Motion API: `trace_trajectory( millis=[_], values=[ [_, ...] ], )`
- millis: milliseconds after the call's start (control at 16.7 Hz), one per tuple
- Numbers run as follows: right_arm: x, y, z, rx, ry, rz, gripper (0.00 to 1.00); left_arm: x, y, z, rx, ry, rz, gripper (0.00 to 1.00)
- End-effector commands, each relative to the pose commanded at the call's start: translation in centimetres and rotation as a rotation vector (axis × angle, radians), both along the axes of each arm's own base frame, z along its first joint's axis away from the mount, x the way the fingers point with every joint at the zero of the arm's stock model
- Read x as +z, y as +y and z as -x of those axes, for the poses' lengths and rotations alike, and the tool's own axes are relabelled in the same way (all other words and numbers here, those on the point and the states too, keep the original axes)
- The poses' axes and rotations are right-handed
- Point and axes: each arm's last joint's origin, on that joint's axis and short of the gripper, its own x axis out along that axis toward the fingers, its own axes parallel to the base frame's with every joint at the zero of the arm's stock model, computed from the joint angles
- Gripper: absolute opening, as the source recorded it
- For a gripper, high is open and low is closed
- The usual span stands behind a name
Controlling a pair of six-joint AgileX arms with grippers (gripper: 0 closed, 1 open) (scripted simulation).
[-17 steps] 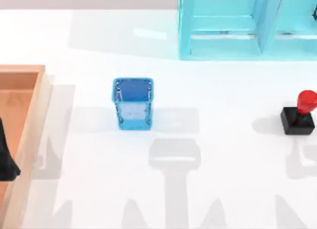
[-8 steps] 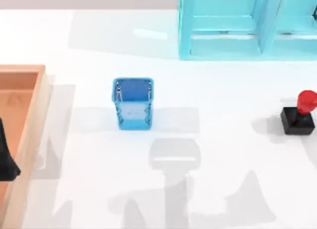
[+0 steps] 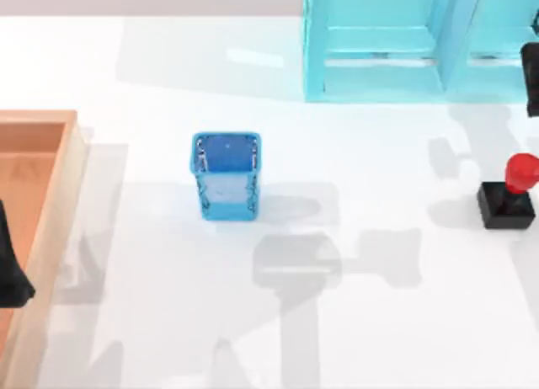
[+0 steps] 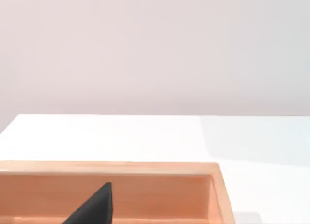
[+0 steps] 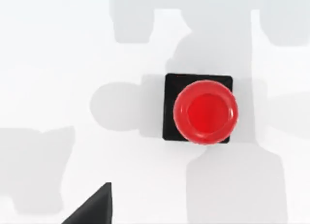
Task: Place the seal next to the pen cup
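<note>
From my remote station, I note the seal standing upright on the white surface at roughly 3 o'clock, near the right edge, its black base down and red knob up. The pen cup stands upright just left of centre, well apart from the seal; I can make out nothing inside it. At 12 to 1 o'clock sits a light-cyan shelf unit; what its compartments hold I cannot tell. A wooden tray lies at 9 o'clock, against the left edge, with a dark shape over its floor that I cannot identify. In the right wrist view the seal appears from directly above, with one dark fingertip of the right tool beside it and apart from it; whether that tool is wide or narrow I cannot tell. The left wrist view shows the tray below one dark fingertip of the left tool; its opening is likewise undetermined.
</note>
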Motion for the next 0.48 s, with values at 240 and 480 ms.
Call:
trace_trajectory(
  millis=[240, 480],
  values=[
    [-2.0, 0.6, -4.5, -0.025, 0.189, 0.019, 1.0, 0.0, 0.0, 0.0, 0.0, 0.0, 0.0, 1.0],
    [-4.3, 1.0, -6.9, -0.04, 0.326, 0.035, 1.0, 0.0, 0.0, 0.0, 0.0, 0.0, 0.0, 1.0]
  ],
)
